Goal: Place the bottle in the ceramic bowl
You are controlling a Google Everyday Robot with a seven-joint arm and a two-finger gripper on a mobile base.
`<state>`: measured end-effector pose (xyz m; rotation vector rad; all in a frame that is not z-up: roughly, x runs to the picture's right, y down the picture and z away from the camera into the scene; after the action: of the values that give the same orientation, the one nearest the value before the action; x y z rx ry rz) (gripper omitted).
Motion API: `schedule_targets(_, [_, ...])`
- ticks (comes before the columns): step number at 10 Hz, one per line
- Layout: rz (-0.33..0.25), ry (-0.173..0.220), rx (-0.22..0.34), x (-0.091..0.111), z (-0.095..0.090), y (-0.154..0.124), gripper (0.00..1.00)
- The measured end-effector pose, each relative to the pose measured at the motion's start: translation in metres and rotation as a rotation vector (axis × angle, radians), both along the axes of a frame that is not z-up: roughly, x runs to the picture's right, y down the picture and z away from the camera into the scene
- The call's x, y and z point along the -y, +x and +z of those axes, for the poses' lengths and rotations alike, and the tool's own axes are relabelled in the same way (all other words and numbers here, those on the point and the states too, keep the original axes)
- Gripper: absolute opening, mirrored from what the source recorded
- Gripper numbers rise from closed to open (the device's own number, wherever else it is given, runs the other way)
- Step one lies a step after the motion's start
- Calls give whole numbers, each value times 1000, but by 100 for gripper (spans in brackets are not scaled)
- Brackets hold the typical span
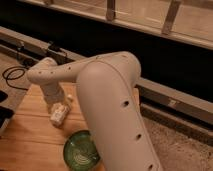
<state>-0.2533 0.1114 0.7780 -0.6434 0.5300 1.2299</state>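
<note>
The small white bottle (59, 115) lies on its side on the wooden table (30, 137), left of centre. The glossy dark-green ceramic bowl (80, 150), with pale rings inside, stands nearer the front edge, just right of and below the bottle, and holds nothing. My gripper (57, 103) hangs from the white arm (100, 85) directly over the bottle's far end, still some way above it. The arm's wrist hides only part of the gripper.
A black cable (12, 75) coils on the floor beyond the table's left corner. A dark object (4, 116) sits at the left edge. A metal rail and glass wall (165, 95) run behind the table. The arm's big elbow covers the table's right side.
</note>
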Motion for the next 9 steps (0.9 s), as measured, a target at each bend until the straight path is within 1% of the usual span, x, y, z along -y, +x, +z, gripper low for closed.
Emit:
schedule_targets(1, [-4,-13,-2,-2,8,-4,65])
schedule_targets(4, [20,-42,-38,-3,32,-1,65])
schedule_targets(6, [45,-59,-63,-5,45,3,65])
schedule_targets(8, [82,-90,-89,-11,60,11,65])
schedule_targets(9, [91,-103,-91,-14,63,10,65])
